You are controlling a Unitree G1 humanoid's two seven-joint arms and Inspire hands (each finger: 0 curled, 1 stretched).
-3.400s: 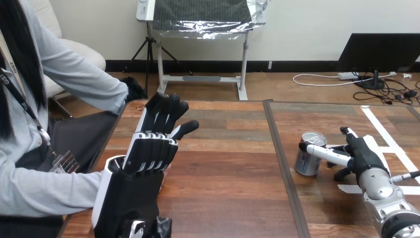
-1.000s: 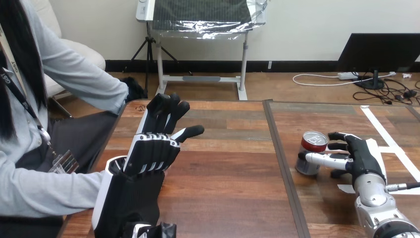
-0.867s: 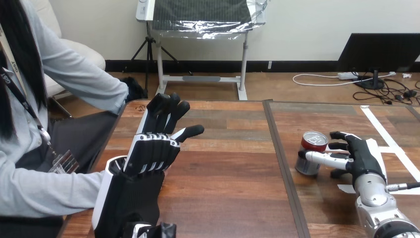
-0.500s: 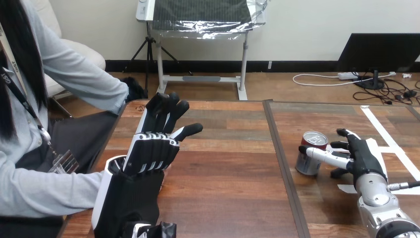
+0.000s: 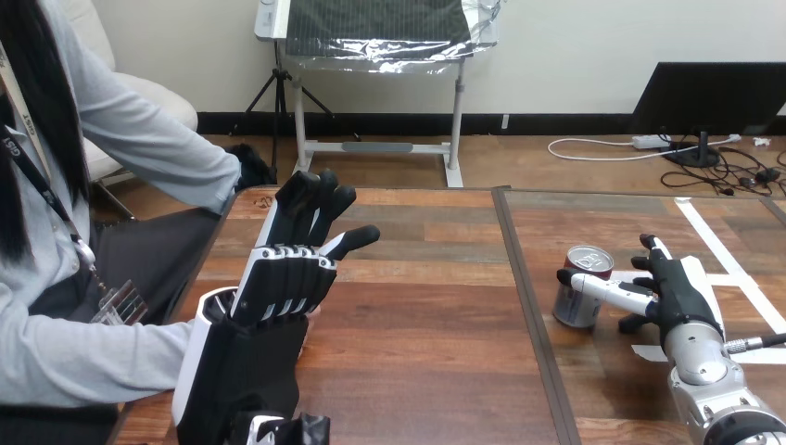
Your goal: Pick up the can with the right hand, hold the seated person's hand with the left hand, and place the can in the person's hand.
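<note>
Table lies bare btwn can & left hand, leaving wide passage.

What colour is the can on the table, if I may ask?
The can is silver with a red band near its top; head view.

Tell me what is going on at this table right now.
A robot shares a wooden table with a seated person. Its right hand sits beside the upright can, fingers spread, one straight finger across the can's front; the can is not yet lifted. Its left hand is raised, fingers straight, above the end of the person's grey sleeve; whether they touch is unclear.
</note>
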